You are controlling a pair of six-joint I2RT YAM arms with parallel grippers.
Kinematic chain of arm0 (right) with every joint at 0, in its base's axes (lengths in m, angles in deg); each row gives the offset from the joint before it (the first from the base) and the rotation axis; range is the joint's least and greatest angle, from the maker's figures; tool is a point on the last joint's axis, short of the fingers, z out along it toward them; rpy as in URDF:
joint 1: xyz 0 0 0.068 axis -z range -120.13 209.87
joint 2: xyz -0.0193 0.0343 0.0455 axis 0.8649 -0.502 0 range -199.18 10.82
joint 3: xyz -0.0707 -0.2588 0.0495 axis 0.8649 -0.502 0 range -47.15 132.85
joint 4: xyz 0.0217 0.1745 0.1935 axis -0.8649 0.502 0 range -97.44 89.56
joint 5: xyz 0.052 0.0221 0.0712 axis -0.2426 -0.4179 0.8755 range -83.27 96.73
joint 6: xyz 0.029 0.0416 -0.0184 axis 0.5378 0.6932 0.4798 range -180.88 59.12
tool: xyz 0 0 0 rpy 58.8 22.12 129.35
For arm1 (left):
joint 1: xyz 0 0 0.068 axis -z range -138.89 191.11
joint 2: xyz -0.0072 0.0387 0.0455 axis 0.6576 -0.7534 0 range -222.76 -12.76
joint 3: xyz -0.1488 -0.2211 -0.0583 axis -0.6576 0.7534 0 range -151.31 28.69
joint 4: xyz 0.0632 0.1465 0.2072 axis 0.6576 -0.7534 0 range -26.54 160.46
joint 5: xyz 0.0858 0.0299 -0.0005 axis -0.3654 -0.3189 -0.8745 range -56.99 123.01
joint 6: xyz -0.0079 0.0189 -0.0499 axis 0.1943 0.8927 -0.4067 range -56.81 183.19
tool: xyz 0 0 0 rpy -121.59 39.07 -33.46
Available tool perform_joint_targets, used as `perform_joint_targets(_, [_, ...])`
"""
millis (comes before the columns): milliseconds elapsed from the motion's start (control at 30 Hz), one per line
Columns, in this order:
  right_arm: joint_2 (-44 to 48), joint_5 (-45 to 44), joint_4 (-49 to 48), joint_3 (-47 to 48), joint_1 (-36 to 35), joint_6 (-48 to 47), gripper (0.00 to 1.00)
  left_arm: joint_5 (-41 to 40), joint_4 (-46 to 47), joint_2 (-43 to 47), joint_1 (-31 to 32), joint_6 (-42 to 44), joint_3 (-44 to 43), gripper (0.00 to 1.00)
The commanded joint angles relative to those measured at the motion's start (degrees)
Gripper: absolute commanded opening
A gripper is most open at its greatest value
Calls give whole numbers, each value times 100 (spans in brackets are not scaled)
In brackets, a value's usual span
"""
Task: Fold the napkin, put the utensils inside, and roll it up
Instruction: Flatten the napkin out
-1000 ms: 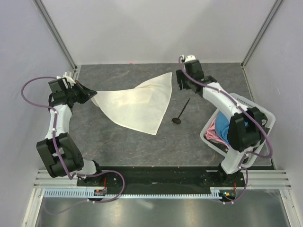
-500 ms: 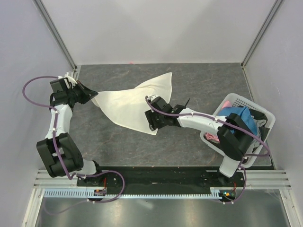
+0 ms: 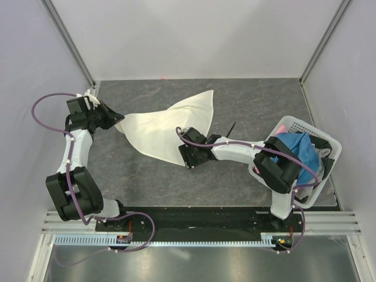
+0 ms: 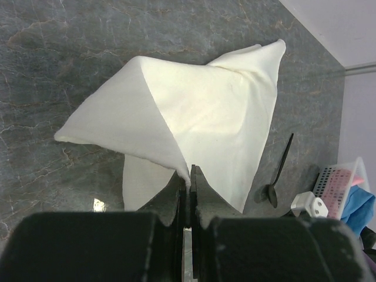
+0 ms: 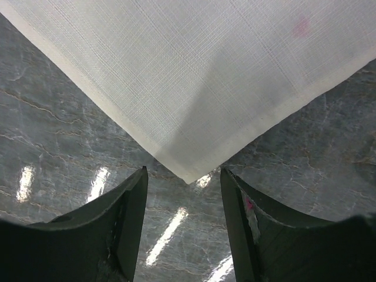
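Note:
The cream-white napkin (image 3: 167,126) lies partly spread on the grey table, with its left corner lifted. My left gripper (image 3: 117,117) is shut on that corner; in the left wrist view the cloth (image 4: 217,111) runs into the closed fingertips (image 4: 189,176). My right gripper (image 3: 187,160) sits low at the napkin's near corner. Its jaws (image 5: 184,171) stand open on either side of the corner's tip of the napkin (image 5: 194,70), apart from it. The black spoon (image 4: 279,170) lies on the table right of the napkin. From above only the spoon's handle end (image 3: 232,127) shows behind the right arm.
A white basket (image 3: 326,144) stands at the right edge of the table, holding a blue cloth (image 3: 296,147) and a pink cloth (image 3: 284,127). The right arm stretches across the table from the basket to the napkin. Walls close in the table on three sides.
My right arm swung from the napkin's far right corner down to its near corner, and its jaws narrowed a little. My left gripper kept its hold and shifted slightly right.

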Motion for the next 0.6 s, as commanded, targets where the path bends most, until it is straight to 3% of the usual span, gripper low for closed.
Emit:
perform_joint_targets(0, [-99,-141,66,95,-63,129,60,-3,1,176,29,227,-209,2])
perform_joint_targets(200, [-319,-308,163,183,-99,129,58,32,1,176,47,227,-218,2])
perform_joint_targets(400, [-469,-397,303,157,-116,164,46,40,-26,176,47,227,-227,2])
perform_joint_targets(500, [-513,-318,295,148,-107,59,36,32,-17,185,56,227,-227,2])
perform_joint_targets(533, [-521,-256,251,148,-116,24,25,32,-34,185,64,227,-227,2])
perform_joint_targets(567, [-521,-238,233,157,-116,-11,21,-47,-43,194,108,236,-235,2])
